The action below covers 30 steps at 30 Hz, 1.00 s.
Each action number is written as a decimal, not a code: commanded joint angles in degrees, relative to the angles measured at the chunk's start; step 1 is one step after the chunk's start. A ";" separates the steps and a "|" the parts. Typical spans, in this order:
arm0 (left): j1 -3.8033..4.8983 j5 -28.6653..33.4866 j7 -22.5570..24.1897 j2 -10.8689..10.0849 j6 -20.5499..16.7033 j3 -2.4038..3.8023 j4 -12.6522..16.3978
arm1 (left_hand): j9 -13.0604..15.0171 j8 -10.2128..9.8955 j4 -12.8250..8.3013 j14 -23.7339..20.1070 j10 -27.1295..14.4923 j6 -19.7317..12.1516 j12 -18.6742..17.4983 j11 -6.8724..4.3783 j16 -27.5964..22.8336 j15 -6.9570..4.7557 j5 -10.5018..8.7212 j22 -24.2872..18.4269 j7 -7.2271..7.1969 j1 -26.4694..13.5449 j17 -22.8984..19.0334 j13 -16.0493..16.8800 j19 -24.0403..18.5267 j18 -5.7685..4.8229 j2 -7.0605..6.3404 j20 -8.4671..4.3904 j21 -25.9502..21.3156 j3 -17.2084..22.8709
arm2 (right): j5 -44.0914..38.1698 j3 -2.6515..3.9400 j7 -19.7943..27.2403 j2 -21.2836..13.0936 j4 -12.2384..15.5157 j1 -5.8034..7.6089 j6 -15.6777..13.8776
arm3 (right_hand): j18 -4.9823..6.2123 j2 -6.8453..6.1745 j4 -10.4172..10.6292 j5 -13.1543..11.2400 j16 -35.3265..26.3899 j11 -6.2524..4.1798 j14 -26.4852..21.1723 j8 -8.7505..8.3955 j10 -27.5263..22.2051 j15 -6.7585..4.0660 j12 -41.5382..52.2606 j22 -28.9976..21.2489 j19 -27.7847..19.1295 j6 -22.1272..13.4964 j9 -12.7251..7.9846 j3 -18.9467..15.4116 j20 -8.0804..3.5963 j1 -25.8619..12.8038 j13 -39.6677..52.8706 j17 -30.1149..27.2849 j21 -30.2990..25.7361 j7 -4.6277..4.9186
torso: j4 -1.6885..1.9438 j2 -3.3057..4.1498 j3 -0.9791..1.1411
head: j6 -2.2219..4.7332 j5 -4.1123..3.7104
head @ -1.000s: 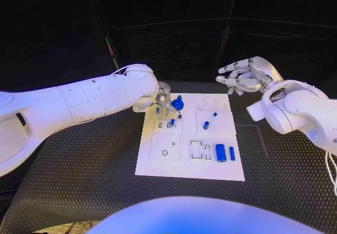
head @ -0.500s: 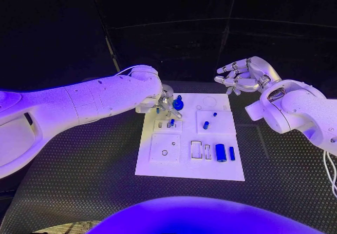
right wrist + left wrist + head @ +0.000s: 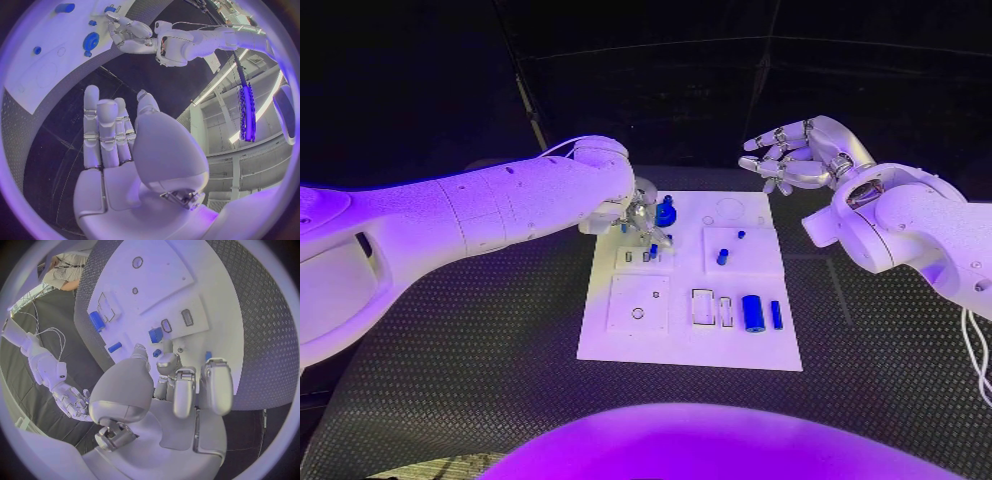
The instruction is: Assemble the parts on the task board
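Observation:
The white task board (image 3: 635, 345) lies in the middle of the table. My left hand (image 3: 640, 210) hovers low over its far left corner with fingers curled toward the thumb. In the left wrist view a tiny blue piece (image 3: 157, 353) sits between the thumb tip and a fingertip (image 3: 167, 360); I cannot tell whether it is pinched. A round blue part (image 3: 665, 212) stands just beside that hand. A short blue peg (image 3: 723, 256), a blue cylinder (image 3: 753, 313) and a thin blue bar (image 3: 776, 315) lie on the board. My right hand (image 3: 795, 160) is raised past the far right corner, fingers apart, holding nothing.
Black textured table (image 3: 473, 340) surrounds the board on all sides. The board has empty rectangular slots (image 3: 702, 306) and a round hole (image 3: 638, 313) in its near half. My left forearm (image 3: 488, 215) reaches across the table's left side.
My left arm has shifted slightly while its hand stays over the far left corner. The round blue part looks a little narrower. The right hand has hardly moved.

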 commanded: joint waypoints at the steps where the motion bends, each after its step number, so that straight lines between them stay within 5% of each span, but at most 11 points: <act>1: -0.01 0.10 -0.55 0.12 1.71 -0.03 -0.09 | 0.11 -0.27 -0.19 5.84 0.26 -0.06 0.30 0.03 0.18 0.35 -0.30 1.09 -0.02 0.69 15.08 0.10 0.22 -0.94 0.09 0.15 0.23 -0.21 | -0.24 0.05 0.16 0.12 0.02 0.11 0.34 | 0.71 0.08 -0.04 0.37 -0.30 0.00 -0.47 0.30 -0.36 -0.02 -0.18 -0.10 0.23 -0.39 -0.04 -0.41 0.26 0.43 -0.06 -0.03 -0.27 0.05 | 0.01 0.02 0.01 | 0.00 -0.03; 30: -0.26 0.51 -0.73 0.59 3.42 -0.22 -0.36 | 1.35 -0.44 -0.64 5.84 -0.29 -0.02 -0.21 0.03 0.18 0.40 -0.27 1.04 -0.03 4.73 15.08 -0.25 -0.05 -0.87 2.28 0.25 0.10 1.09 | -0.53 0.05 0.37 0.91 -0.75 0.11 0.73 | 0.74 0.41 -0.03 1.93 -0.80 -0.05 -0.40 0.51 -0.58 -0.05 -0.06 -0.48 0.55 -0.43 -0.01 -0.19 0.25 1.21 -0.49 0.08 -0.87 0.03 | -0.01 0.11 -0.05 | 0.00 -0.04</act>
